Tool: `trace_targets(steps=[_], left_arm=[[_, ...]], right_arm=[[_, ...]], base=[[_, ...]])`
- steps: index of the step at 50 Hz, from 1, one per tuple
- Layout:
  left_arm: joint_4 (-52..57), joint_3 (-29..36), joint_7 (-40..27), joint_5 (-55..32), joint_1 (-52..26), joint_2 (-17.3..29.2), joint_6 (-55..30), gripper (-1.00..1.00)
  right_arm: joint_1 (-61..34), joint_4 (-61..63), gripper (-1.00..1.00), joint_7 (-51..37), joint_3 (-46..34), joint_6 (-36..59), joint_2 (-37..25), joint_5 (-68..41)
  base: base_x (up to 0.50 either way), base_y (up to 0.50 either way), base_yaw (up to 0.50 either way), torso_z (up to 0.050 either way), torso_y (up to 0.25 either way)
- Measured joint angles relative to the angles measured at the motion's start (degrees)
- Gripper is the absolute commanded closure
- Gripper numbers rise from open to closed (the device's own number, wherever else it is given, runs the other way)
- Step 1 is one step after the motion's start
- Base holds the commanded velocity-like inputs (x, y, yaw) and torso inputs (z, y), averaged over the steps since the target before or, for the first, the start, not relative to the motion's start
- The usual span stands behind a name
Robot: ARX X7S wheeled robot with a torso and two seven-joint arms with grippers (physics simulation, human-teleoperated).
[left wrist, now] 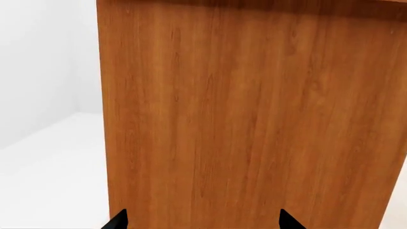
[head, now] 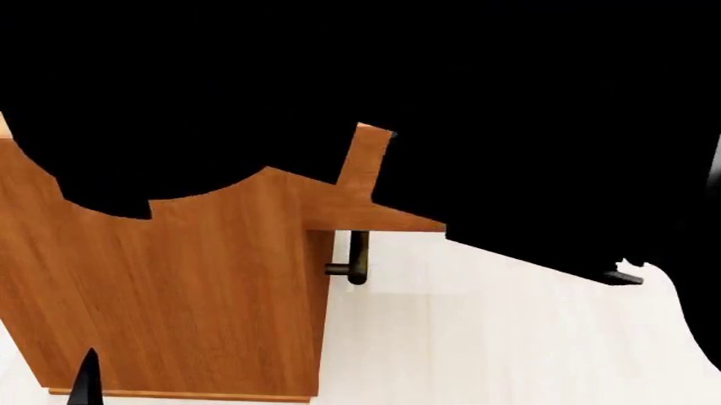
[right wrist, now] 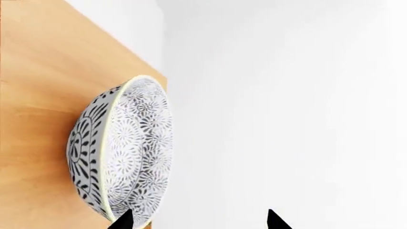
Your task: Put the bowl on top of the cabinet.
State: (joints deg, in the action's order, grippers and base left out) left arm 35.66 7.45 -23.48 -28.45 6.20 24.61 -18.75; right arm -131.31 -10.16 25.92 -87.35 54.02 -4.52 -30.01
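The bowl (right wrist: pixel 124 152), white with a dense dark leaf pattern, sits with its foot against the flat wooden top of the cabinet (right wrist: pixel 38 95), near that top's edge. My right gripper (right wrist: pixel 198 220) is open, with only white wall between its fingers; one fingertip (right wrist: pixel 122 220) shows just by the bowl's rim. My left gripper (left wrist: pixel 203 220) is open too, facing a plain side panel of the cabinet (left wrist: pixel 254 119) at close range. In the head view the cabinet (head: pixel 192 287) fills the lower left, and the bowl is hidden behind black robot parts.
A brass bar handle (head: pixel 356 257) sticks out from the cabinet's front. White floor (head: pixel 496 337) lies to the right of the cabinet. One left fingertip (head: pixel 84 380) shows at the bottom left. White walls stand behind the cabinet.
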Motion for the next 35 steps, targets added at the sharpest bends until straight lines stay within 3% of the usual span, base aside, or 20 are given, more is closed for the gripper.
trace_targets(steps=[16,30,35], left_arm=[[-0.61,0.22,-0.2,-0.06,-0.34,0.06,0.04,-1.0],[0.54,-0.08,-0.49,-0.47,0.44,0.62,0.23,-1.0],[0.87,-0.12,-0.5,-0.64,0.64,0.79,0.31,-1.0]], right_arm=[[-2.52,10.26,-1.0,0.94,6.15,10.0,-13.54,2.46],[-3.17,29.5,-1.0,11.44,12.69,26.38,-26.73,13.52],[-3.37,36.3,-1.0,11.53,14.78,30.15,-32.28,12.92]], base=[[0.0,0.0,0.0,0.0,0.0],[0.0,0.0,0.0,0.0,0.0],[0.0,0.0,0.0,0.0,0.0]])
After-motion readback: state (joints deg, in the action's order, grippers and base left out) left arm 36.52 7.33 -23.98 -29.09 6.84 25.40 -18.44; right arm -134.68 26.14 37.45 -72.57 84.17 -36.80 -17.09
